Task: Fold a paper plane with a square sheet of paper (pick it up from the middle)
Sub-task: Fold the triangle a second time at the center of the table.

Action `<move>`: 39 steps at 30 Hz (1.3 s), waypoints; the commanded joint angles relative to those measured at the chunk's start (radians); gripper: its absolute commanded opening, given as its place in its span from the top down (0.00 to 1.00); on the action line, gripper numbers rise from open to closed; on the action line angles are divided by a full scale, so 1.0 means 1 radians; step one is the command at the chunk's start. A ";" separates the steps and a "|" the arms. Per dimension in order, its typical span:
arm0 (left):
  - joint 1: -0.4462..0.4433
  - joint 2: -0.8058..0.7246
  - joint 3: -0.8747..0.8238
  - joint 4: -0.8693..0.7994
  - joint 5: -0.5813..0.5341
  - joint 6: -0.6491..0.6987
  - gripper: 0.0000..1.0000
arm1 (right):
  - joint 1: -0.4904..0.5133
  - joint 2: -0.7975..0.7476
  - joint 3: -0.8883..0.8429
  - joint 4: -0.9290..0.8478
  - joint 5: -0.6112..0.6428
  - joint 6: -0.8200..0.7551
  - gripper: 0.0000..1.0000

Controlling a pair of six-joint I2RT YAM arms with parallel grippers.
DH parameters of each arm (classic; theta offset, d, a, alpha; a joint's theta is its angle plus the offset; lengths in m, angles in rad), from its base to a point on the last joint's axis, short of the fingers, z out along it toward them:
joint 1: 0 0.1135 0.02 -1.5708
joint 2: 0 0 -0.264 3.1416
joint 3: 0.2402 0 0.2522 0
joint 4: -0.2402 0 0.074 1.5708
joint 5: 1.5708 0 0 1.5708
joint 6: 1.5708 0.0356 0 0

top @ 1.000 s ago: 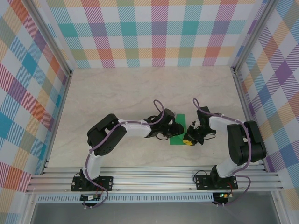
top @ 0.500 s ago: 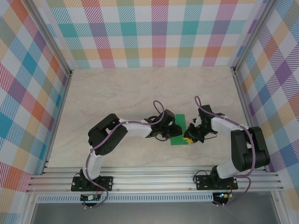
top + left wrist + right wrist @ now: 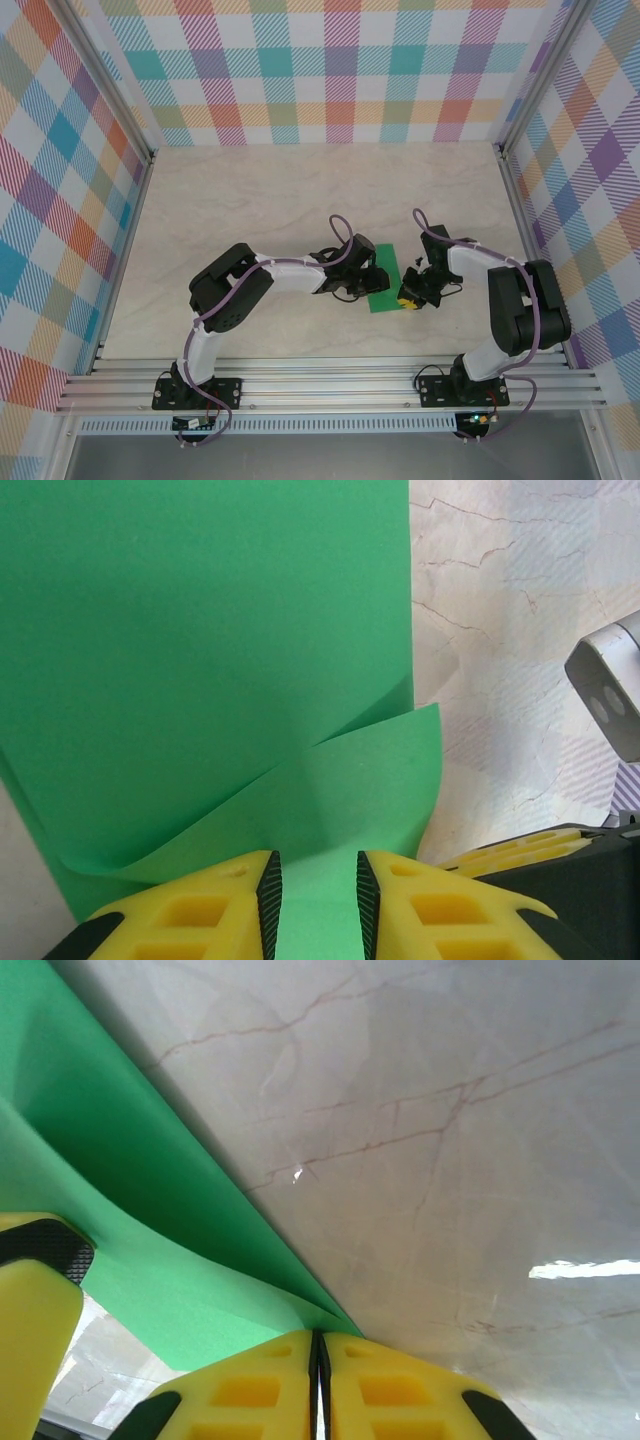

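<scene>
**Overhead view.** My left hand (image 3: 374,282) reaches in from the left onto the sheet of paper (image 3: 387,257). The paper shows as a narrow bright-green rectangle on the marbled tabletop (image 3: 250,200). It lies a little right of the tabletop's centre and nearer the near edge than the far one. My right hand (image 3: 406,298) meets the paper's near right corner, and my two hands stand just beside each other.

**Left wrist view.** The yellow fingers of my left hand (image 3: 318,868) stand slightly apart, released, with green paper (image 3: 200,630) visible through the narrow gap. Just ahead of the fingertips a corner of the sheet is lifted and curled over the flat layer beneath. To the right lies bare tabletop (image 3: 500,600), and a yellow finger (image 3: 520,846) of my right hand is at the lower right.

**Right wrist view.** The fingers of my right hand (image 3: 318,1348) are nearly closed, with a slight gap between the pads. The raised edge of the paper (image 3: 130,1190) runs right up to their tips; I cannot tell whether it is pinched there. A black-padded finger (image 3: 40,1250) of my left hand sits at the left edge, touching the paper.
</scene>
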 commanded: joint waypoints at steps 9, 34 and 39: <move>0.069 0.001 0.001 -0.059 -0.051 0.041 0.71 | 0.000 0.048 0.021 -0.087 0.071 -0.041 0.89; 0.145 -0.197 -0.010 -0.194 -0.127 0.122 0.69 | 0.009 0.060 0.063 -0.028 -0.067 -0.070 0.88; 0.105 -0.185 0.007 -0.103 0.007 0.108 0.68 | 0.008 0.055 0.064 -0.044 -0.024 -0.064 0.88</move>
